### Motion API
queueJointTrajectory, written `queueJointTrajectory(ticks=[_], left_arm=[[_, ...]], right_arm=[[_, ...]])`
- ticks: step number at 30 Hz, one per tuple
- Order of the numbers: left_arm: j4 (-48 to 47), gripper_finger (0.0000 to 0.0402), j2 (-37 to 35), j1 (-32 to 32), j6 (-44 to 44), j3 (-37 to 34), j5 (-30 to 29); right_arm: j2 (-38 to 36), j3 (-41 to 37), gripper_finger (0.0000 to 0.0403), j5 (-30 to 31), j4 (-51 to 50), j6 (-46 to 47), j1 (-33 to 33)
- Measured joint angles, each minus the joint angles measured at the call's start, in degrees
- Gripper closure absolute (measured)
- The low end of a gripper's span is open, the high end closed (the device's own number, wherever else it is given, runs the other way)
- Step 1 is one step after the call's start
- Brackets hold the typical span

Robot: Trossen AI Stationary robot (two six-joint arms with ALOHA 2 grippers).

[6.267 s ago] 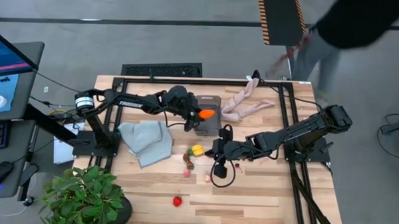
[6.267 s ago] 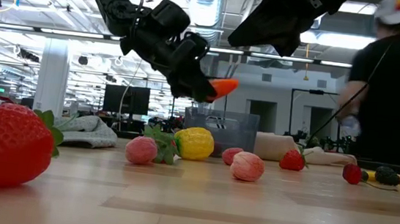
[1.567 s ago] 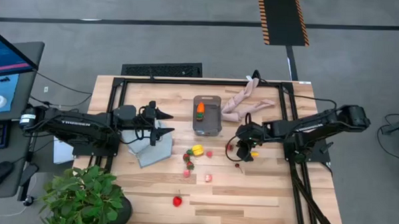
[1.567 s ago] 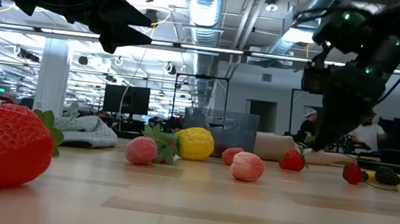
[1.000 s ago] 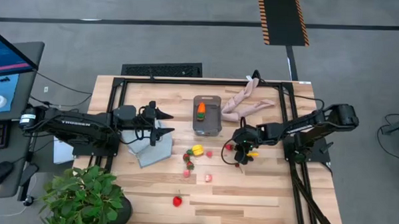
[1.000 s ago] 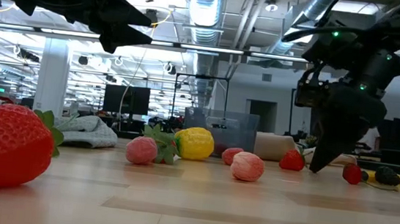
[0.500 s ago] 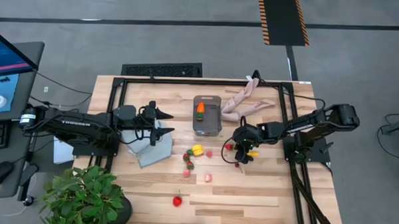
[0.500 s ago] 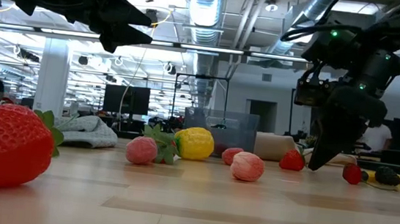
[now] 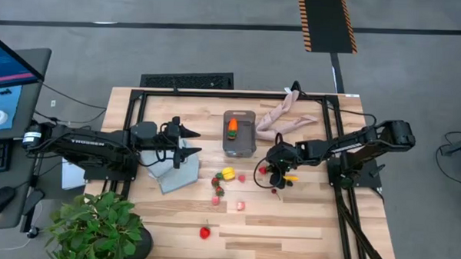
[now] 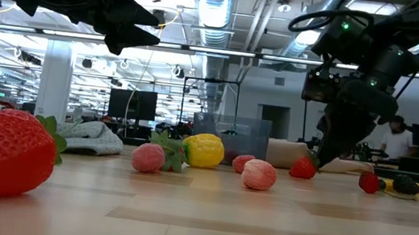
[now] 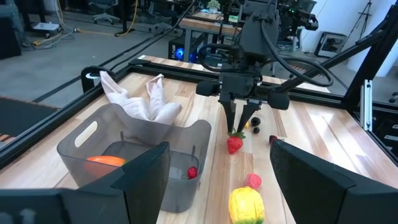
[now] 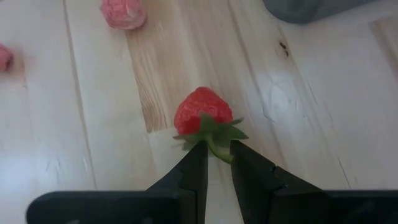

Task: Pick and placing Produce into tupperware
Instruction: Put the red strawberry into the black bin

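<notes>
The wooden table (image 9: pixel 304 224) fills the middle of the high view, with a leafy green plant (image 9: pixel 96 229) at the lower left of the frame. The left arm reaches in from the left, and the left gripper (image 9: pixel 190 143) hangs above a folded grey cloth (image 9: pixel 168 164) left of centre, its two fingers spread wide with nothing between them. The right arm comes in from the right, and the right gripper (image 9: pixel 270 175) sits just right of centre, low over the wood. The tupperware (image 9: pixel 239 137) stands a little above centre, with an orange carrot (image 9: pixel 231 127) and a small red piece inside it. A beige limp thing (image 9: pixel 285 120) lies to its upper right. A yellow bell pepper (image 9: pixel 227 173) lies just below the tub. In the right wrist view, a red strawberry (image 12: pixel 200 111) rests on the wood right at the tips of the right gripper (image 12: pixel 216 149), whose fingers are close together and still a little apart around the berry's green stem. Pink berries (image 9: pixel 239 206) and another strawberry (image 9: pixel 204 232) lie apart in the lower middle.
</notes>
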Motion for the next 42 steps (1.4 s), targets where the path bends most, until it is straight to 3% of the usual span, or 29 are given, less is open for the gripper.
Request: queueJointTrajectory(ticks=[5, 12, 25, 42], left_arm=[[0.0, 0.0135, 0.0, 0.0, 0.0, 0.0, 0.0], [0.0, 0.0135, 0.0, 0.0, 0.0, 0.0, -0.3], [0.0, 0.0135, 0.0, 0.0, 0.0, 0.0, -0.5], [0.0, 0.0135, 0.0, 0.0, 0.0, 0.0, -0.7]], right_arm=[[0.0, 0.0, 0.0324, 0.0, -1.0, 0.3, 0.0], [0.0, 0.0, 0.039, -1.5, -0.8, 0.5, 0.0], [0.0, 0.8, 0.0386, -1.5, 0.2, 1.1, 0.0], [0.0, 13.4, 0.0393, -0.9, -5.6, -5.9, 0.0]])
